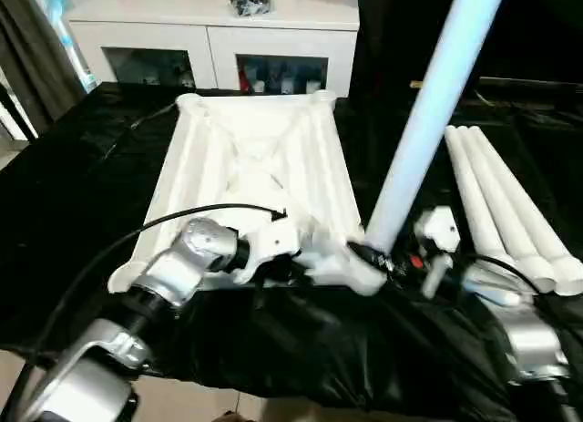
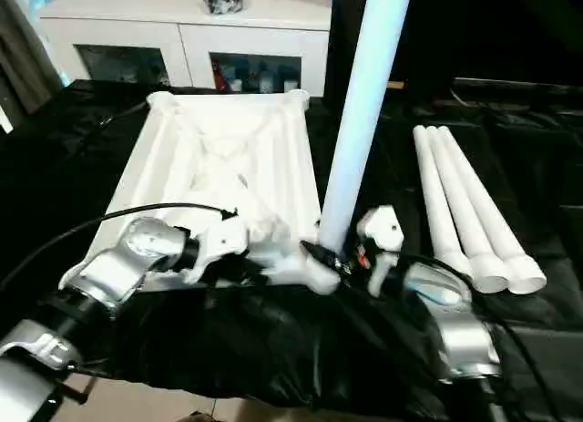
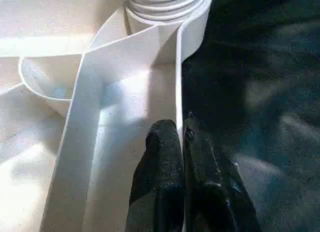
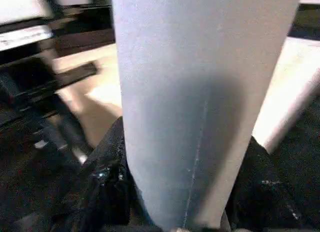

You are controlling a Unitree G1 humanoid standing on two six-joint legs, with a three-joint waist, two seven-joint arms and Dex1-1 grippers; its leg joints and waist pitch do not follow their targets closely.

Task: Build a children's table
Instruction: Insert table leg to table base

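The tabletop (image 1: pixel 255 167) lies underside up on the black-covered work table (image 1: pixel 82 203), ribs showing, its far end toward the white cabinet (image 1: pixel 209 39). My left gripper (image 3: pixel 181 142) has its two fingers pressed together on the thin near rim of the tabletop near its near right corner, one finger (image 3: pixel 160 162) inside the rim and the other outside over the black cloth; the ringed corner socket (image 3: pixel 165 4) sits just beyond. My right gripper (image 4: pixel 185 192) is clamped around a white leg (image 1: pixel 428 112), a finger on either side of the tube. That leg stands nearly upright, tilted a little right, its lower end by the near right corner. Three more legs (image 1: pixel 501 203) lie side by side on the cloth to the right.
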